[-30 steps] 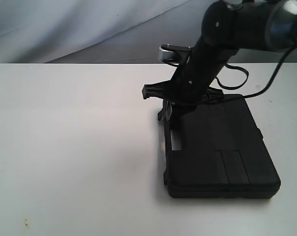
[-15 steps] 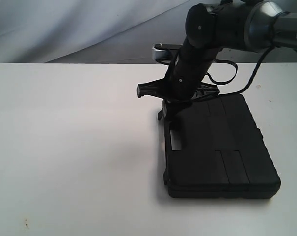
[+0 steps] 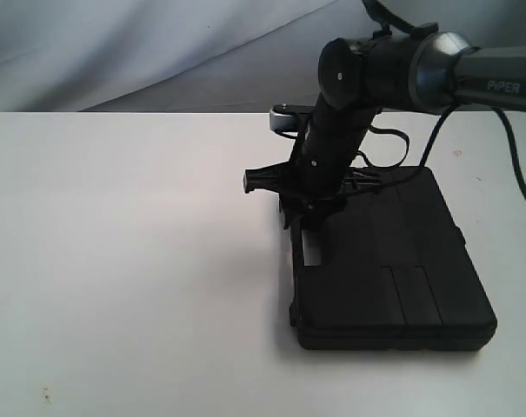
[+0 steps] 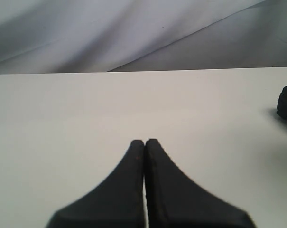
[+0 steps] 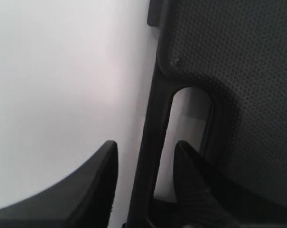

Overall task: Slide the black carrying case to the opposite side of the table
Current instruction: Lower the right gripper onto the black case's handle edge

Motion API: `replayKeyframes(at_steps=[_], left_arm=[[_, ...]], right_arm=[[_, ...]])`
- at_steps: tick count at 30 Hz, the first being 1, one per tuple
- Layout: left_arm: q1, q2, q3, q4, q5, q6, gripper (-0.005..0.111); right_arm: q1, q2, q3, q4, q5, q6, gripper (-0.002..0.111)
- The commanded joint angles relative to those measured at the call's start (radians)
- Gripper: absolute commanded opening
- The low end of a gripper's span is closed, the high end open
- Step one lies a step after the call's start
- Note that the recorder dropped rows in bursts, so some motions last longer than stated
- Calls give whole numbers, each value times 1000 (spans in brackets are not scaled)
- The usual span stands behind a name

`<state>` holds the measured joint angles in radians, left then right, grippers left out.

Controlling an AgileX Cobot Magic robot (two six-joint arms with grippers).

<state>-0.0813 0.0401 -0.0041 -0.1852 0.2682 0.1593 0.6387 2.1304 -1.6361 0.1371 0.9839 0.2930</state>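
On the right half of the wide white counter [image 3: 123,243], well apart from its far edge, lies the flat rectangular matte black plastic case [image 3: 393,261] with rounded corners. It lies lid up, with its grooved lid showing. The edge with the cut-out handle slot [image 3: 313,248] faces the counter's left side, where the surface is bare.

The right arm [image 3: 349,104], black with a grey joint, reaches in from the right edge and bends down over the case's far left corner. It sets the right hand [image 3: 302,213] at the handle edge.

In the right wrist view the right hand [image 5: 145,147] is parted narrowly and straddles the thin bar of the handle [image 5: 150,118]. One black finger [image 5: 86,190] sits outside the case over the counter [image 5: 62,71]. The other finger [image 5: 195,190] reaches into the slot [image 5: 188,123], beside the stippled lid of the case [image 5: 238,61]. A sliver of white shows between the outer finger and the bar, so the hand is not clamped. Whether the inner finger touches the bar I cannot tell.

The left hand [image 4: 144,141] is closed with nothing in it, its two black fingertips pressed together above plain counter [image 4: 86,109]. A grey draped cloth [image 3: 115,52] hangs behind the far edge.
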Motion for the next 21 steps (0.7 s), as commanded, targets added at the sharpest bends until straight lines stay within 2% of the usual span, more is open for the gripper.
replayKeyframes(at_steps=[1, 14, 21], left_arm=[[1, -2, 4, -8, -2, -1, 0], [1, -2, 4, -8, -2, -1, 0], [1, -2, 4, -8, -2, -1, 0]], right_arm=[[2, 26, -5, 5, 6, 7, 37], [35, 100, -5, 6, -12, 35, 36], [41, 108, -6, 24, -53, 56, 32]])
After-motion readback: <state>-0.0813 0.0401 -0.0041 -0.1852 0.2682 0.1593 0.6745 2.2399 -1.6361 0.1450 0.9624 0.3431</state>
